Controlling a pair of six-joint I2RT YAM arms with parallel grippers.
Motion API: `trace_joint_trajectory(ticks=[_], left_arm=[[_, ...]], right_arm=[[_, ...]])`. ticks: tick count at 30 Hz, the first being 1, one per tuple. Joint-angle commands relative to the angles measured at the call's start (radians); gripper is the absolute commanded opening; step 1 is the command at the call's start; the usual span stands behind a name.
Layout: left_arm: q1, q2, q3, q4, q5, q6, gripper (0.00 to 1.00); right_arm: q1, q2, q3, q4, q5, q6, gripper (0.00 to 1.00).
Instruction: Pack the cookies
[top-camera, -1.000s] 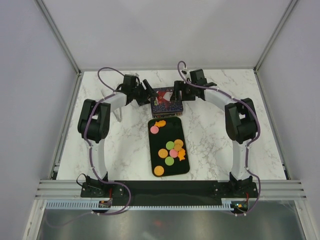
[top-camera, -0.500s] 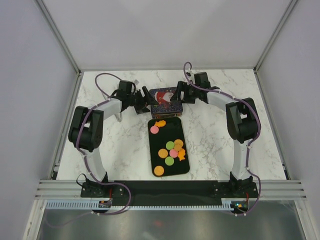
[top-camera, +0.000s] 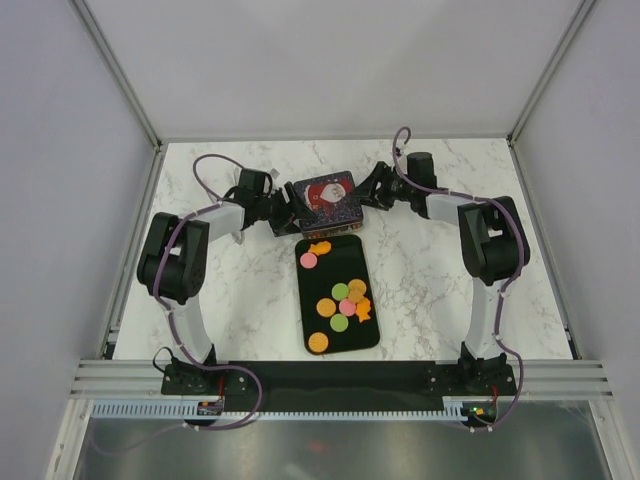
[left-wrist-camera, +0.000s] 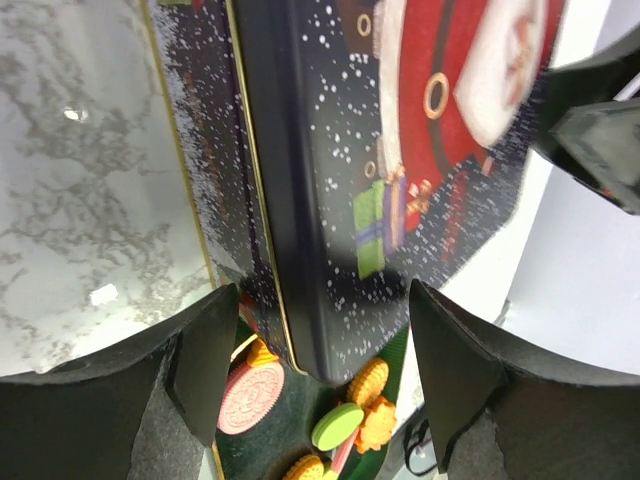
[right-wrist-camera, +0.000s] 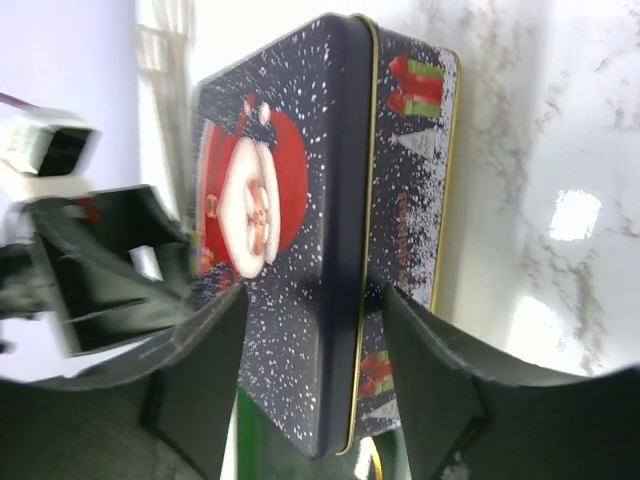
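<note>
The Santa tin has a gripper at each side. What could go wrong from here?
1. The tin sits at the far end of the tray; if the left gripper or right gripper knocks or drops it, it may land on the nearest cookies.
2. Both grippers have only its edge between their jaws, so an uneven pull could tilt it.

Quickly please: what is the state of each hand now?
Left hand: part shut, holding the tin corner between its fingers.
Right hand: open, tin edge between its fingers, no grip seen.
</note>
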Motion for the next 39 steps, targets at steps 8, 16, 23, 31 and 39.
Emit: trace_joint_trajectory(ticks=[8,16,23,31,39], left_arm=[[-0.022,-0.029,0.026,-0.036,-0.133,0.018,0.76],[-0.025,-0.008,0.078,-0.066,-0.162,0.032,0.76],[-0.023,0.000,0.141,-0.089,-0.156,0.030,0.75],[-0.025,0.003,0.158,-0.105,-0.144,0.040,0.75],[-0.026,0.012,0.167,-0.111,-0.139,0.047,0.75]], right_arm=[[-0.021,0.007,-0.142,0.693,-0.297,0.563,0.61],[-0.009,-0.077,-0.051,0.094,-0.144,0.073,0.68],[0.034,-0.128,0.013,-0.224,0.154,-0.173,0.74],[0.074,-0.151,-0.002,-0.333,0.244,-0.238,0.79],[0.063,-0.177,-0.144,-0.163,0.116,-0.123,0.79]])
